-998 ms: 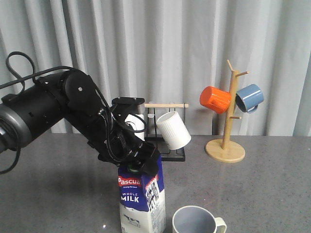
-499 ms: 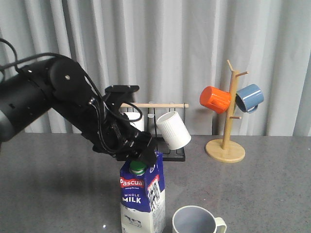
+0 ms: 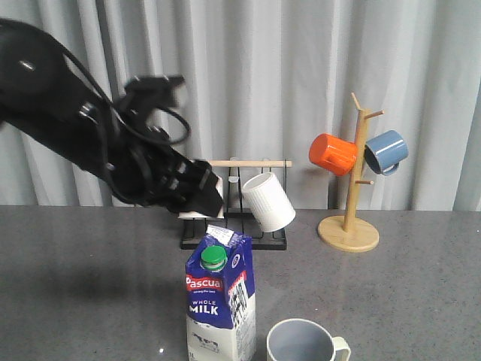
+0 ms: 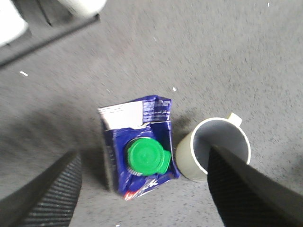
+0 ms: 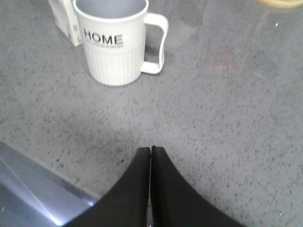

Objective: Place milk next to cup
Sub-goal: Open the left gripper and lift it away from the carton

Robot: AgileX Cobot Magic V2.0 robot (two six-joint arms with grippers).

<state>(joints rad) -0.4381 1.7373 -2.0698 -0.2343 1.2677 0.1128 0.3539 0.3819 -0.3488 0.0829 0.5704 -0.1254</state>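
Grey speckled worktop (image 3: 406, 293), left tool (image 4: 142, 189) released and raised clear above the milk (image 3: 219, 301), carton standing upright directly below it, cup (image 3: 304, 342) just beside the carton, right tool (image 5: 150, 156) clenched empty, cup ahead of its tips

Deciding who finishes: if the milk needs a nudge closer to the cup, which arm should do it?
Left, probably. Its open fingers hang right above the milk beside the cup. The right fingers are shut, low over the table.
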